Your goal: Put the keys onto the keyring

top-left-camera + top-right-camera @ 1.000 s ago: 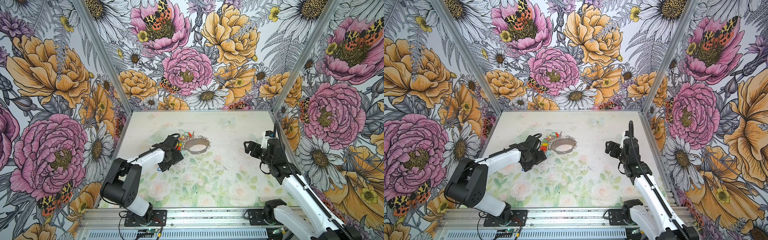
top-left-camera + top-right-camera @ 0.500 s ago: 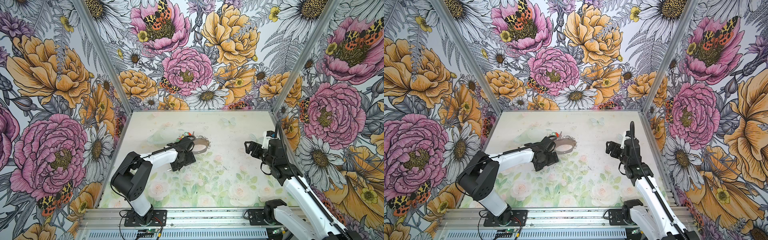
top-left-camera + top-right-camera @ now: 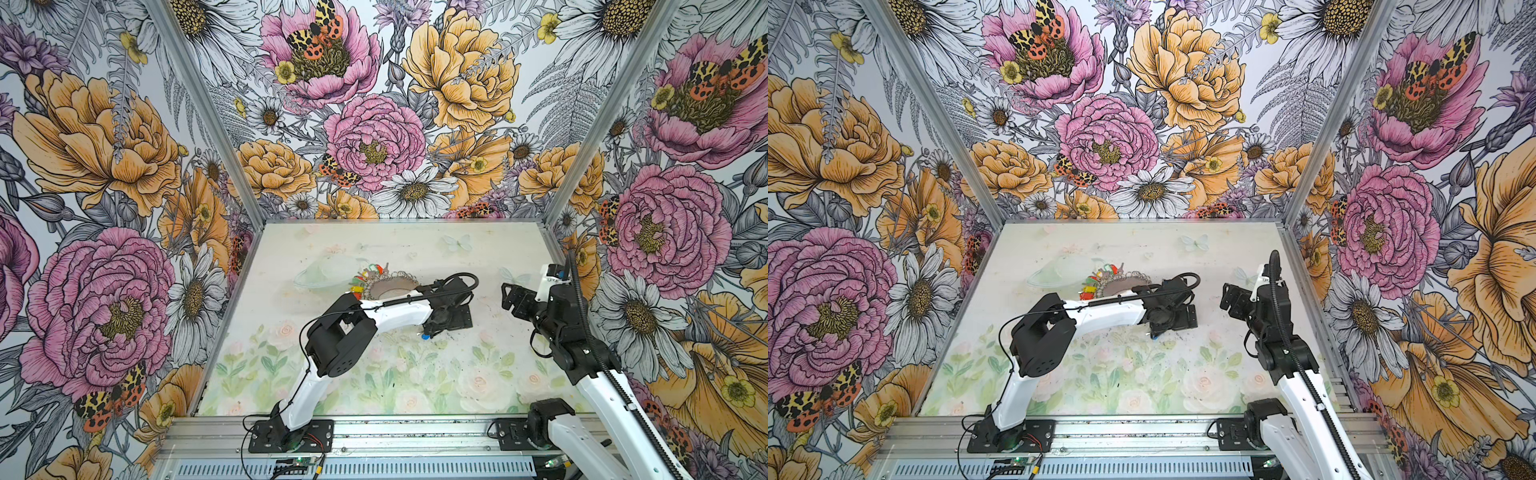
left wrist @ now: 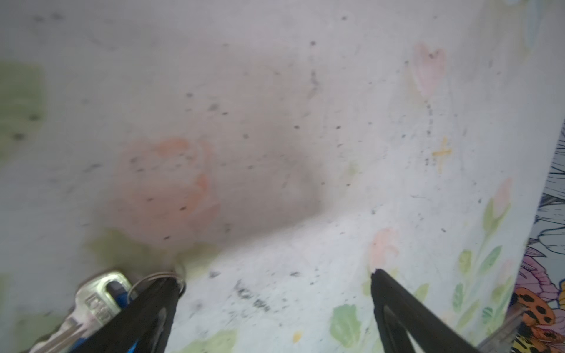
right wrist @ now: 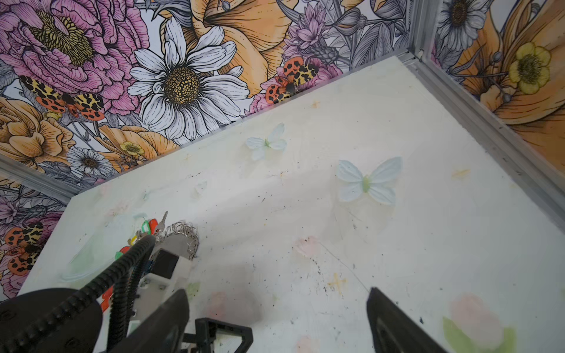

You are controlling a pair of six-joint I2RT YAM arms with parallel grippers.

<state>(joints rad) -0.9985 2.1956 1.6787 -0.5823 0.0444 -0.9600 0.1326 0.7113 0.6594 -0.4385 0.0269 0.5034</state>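
Floral wallpaper (image 3: 124, 137) of big pink and orange blooms, daisies and spotted moths covers the booth walls, and no lettering shows on it; the table (image 3: 415, 382) below wears a pale mat of faded roses, leaves and butterflies, speckled with dark marks; the left arm (image 3: 390, 313) stretches from its base across the middle of the table, and the right arm (image 3: 573, 332) stands at the right edge; the left gripper (image 4: 275, 276) sits low over the mat with its jaws spread wide and only bare table between them; the right gripper (image 5: 276, 289) hangs above the table, well apart from the other, jaws likewise spread and holding nothing; the keyring (image 3: 392, 286), a flat grey hoop fringed with small wire loops, lies flat on the table just behind the left arm's forearm in both top views; the keys (image 3: 365, 276), a cluster of green, yellow, orange and red tags, rest against the hoop's left rim; one separate silver key (image 4: 94, 301) with a split ring (image 4: 153, 276) and a blue tag (image 4: 117, 293) hangs from one finger (image 4: 146, 308) of the left gripper, not between the jaws; characters are stamped on the key's bow, too blurred to read.
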